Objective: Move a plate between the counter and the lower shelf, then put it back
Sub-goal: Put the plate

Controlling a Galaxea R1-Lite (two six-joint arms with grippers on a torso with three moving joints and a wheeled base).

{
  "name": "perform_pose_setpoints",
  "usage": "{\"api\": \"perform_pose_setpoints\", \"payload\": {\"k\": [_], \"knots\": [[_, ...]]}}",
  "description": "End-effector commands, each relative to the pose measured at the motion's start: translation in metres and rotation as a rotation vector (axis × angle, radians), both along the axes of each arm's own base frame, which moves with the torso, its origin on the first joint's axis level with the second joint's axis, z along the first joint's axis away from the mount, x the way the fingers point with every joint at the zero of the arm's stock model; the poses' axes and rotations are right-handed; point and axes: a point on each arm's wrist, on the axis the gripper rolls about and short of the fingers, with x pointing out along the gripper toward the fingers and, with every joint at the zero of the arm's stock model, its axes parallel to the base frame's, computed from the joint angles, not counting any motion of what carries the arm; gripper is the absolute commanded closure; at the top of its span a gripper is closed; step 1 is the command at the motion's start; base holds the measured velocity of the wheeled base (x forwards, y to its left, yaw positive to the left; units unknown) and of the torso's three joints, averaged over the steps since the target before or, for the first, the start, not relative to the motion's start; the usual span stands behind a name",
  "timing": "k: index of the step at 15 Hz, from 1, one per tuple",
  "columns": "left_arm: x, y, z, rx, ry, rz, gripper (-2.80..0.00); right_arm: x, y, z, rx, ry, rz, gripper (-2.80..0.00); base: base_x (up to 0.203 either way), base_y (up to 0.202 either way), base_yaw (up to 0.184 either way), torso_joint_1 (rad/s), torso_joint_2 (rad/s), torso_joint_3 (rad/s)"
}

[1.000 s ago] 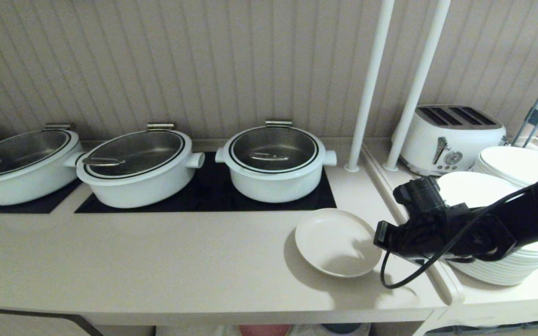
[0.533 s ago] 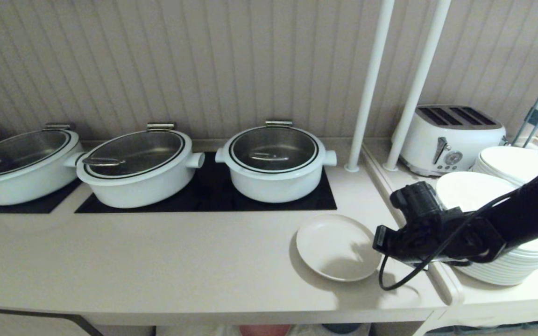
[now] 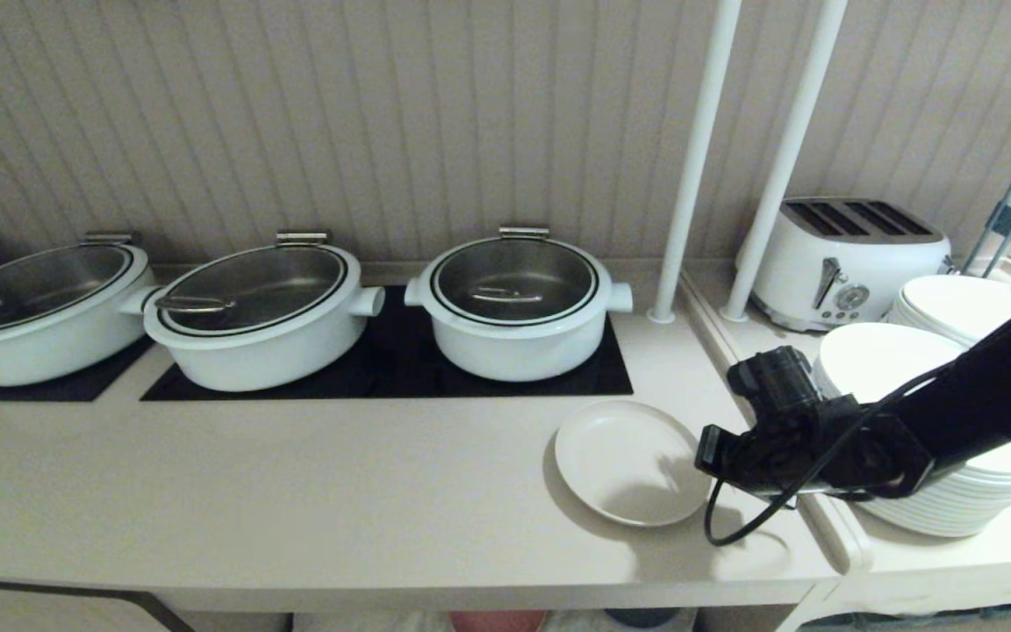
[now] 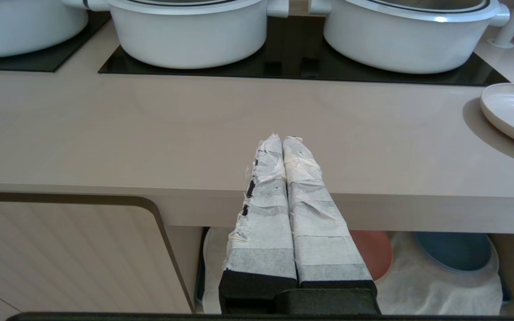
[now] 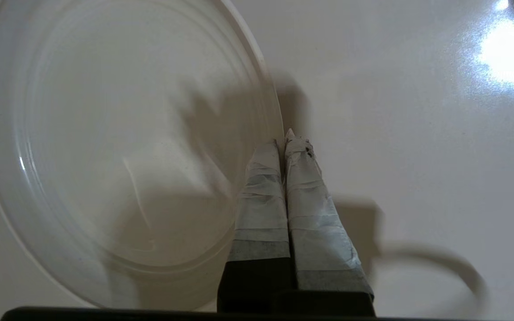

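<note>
One plate flat on counter; right tool closed on its rim.

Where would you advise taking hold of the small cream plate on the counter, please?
Probably at the low upright rim on the plate's right edge, nearest the right gripper, whose shut fingertips sit there. It lies flat on the counter, so one finger should go inside the rim, one outside.

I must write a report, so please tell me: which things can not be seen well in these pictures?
- Right pincer, head view: hidden behind its own wrist; whether it pinches the plate rim is unclear.
- Lower shelf, left wrist view: the counter edge and left pincer hide most of it.
- Pink plate and blue plate: only partly visible.
</note>
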Motion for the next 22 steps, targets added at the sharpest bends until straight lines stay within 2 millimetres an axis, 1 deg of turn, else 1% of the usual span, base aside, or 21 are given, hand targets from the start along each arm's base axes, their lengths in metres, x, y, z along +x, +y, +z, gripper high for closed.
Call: {"api": "perform_pose_setpoints", "payload": {"k": [1, 6, 7, 12, 16, 19, 22], "knots": [[0.000, 0.000, 0.000, -0.001, -0.001, 0.000, 0.00, 0.001, 0.000, -0.002, 0.001, 0.005, -0.004, 0.00, 0.000, 0.000, 0.000, 0.000, 0.00, 0.000], [0.000, 0.000, 0.000, -0.001, -0.001, 0.000, 0.00, 0.001, 0.000, -0.001, 0.002, 0.003, -0.004, 0.00, 0.000, 0.000, 0.000, 0.000, 0.00, 0.000], [0.000, 0.000, 0.000, -0.001, -0.001, 0.000, 0.00, 0.001, 0.000, -0.001, 0.003, 0.002, -0.004, -2.80, 0.000, 0.000, 0.000, 0.000, 0.00, 0.000], [0.000, 0.000, 0.000, -0.001, -0.001, 0.000, 0.00, -0.002, 0.000, -0.001, -0.002, 0.005, 0.001, -2.80, 0.000, 0.000, 0.000, 0.000, 0.00, 0.000], [0.000, 0.000, 0.000, -0.001, -0.001, 0.000, 0.00, -0.005, -0.002, 0.006, 0.005, -0.009, -0.002, -2.80, 0.000, 0.000, 0.000, 0.000, 0.00, 0.000], [0.000, 0.000, 0.000, -0.001, -0.001, 0.000, 0.00, -0.013, -0.007, 0.012, 0.008, -0.017, -0.006, -2.80, 0.000, 0.000, 0.000, 0.000, 0.00, 0.000], [0.000, 0.000, 0.000, -0.001, -0.001, 0.000, 0.00, -0.026, -0.010, 0.020, 0.011, -0.027, -0.003, -2.80, 0.000, 0.000, 0.000, 0.000, 0.00, 0.000]]}}
